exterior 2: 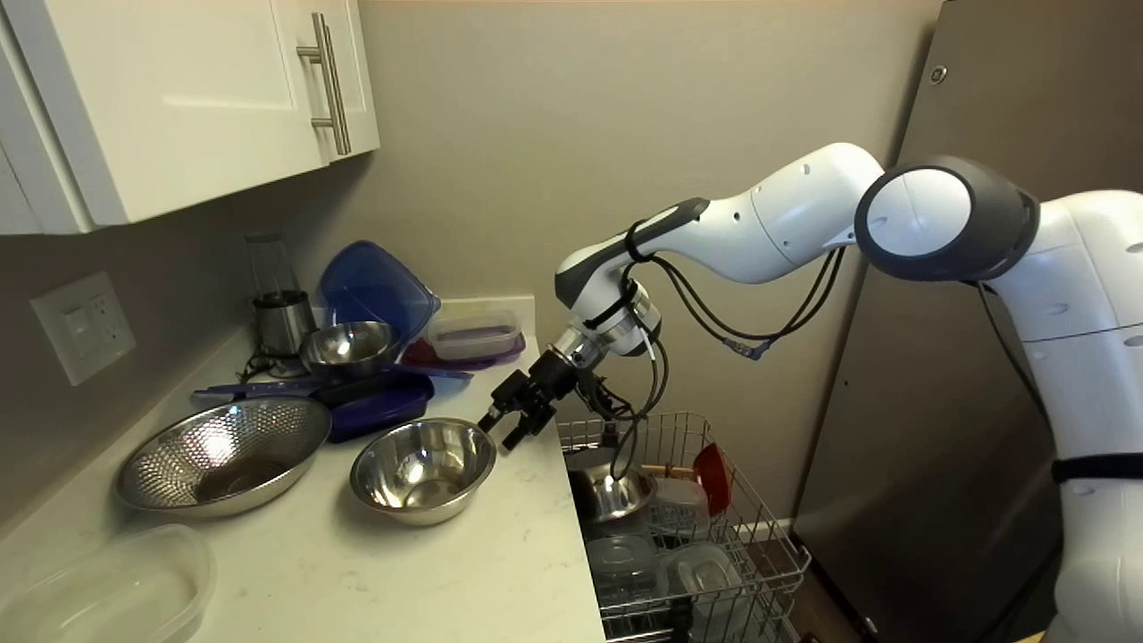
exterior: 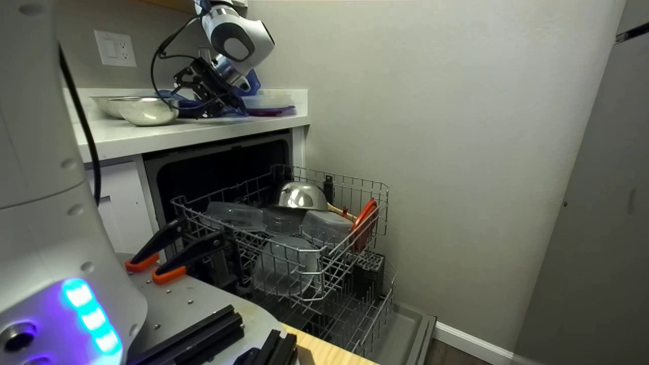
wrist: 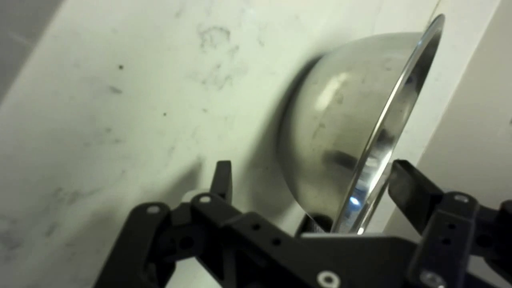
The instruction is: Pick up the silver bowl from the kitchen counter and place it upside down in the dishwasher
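The silver bowl (exterior 2: 423, 473) stands upright on the white kitchen counter (exterior 2: 464, 580), near its front edge. It also shows in an exterior view (exterior: 149, 112) and in the wrist view (wrist: 340, 104). My gripper (exterior 2: 500, 432) is open and empty at the bowl's rim. In the wrist view, my gripper's fingers (wrist: 312, 162) are spread wide, one low on the counter side and one just past the rim. I cannot tell whether a finger touches the bowl. The dishwasher (exterior: 223, 170) is open below the counter, its grey wire rack (exterior: 377, 187) pulled out.
A perforated steel colander (exterior 2: 223, 455) and a clear container (exterior 2: 116, 589) lie beside the bowl. Another steel bowl (exterior 2: 350, 346) and blue lids (exterior 2: 375, 286) stand behind. An upside-down steel bowl (exterior: 302, 196), clear containers (exterior: 327, 227) and a red item (exterior: 364, 223) occupy the rack.
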You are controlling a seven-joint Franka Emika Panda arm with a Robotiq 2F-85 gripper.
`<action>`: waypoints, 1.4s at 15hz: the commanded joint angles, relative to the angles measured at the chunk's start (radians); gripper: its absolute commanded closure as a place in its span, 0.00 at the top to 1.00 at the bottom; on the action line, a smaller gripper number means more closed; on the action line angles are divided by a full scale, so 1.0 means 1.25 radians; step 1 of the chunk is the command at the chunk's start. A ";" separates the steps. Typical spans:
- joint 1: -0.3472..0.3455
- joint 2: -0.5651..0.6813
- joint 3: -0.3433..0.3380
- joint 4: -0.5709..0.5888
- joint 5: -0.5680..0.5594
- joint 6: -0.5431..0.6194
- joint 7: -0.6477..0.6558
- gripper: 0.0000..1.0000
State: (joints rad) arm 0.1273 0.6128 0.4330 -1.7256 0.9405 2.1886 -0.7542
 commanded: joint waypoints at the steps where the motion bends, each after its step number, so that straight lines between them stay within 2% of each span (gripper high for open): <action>1: -0.011 0.045 -0.006 0.055 0.075 -0.100 -0.083 1.00; 9: 0.048 0.161 -0.040 0.239 0.069 -0.282 -0.060 1.00; 13: 0.082 0.217 -0.053 0.328 0.055 -0.335 -0.033 1.00; 16: 0.113 0.234 -0.076 0.367 0.037 -0.316 0.003 1.00; 21: 0.160 0.181 -0.125 0.346 -0.021 -0.157 0.070 1.00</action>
State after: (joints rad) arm 0.2985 0.8937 0.3066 -1.2676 0.9669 1.9020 -0.7340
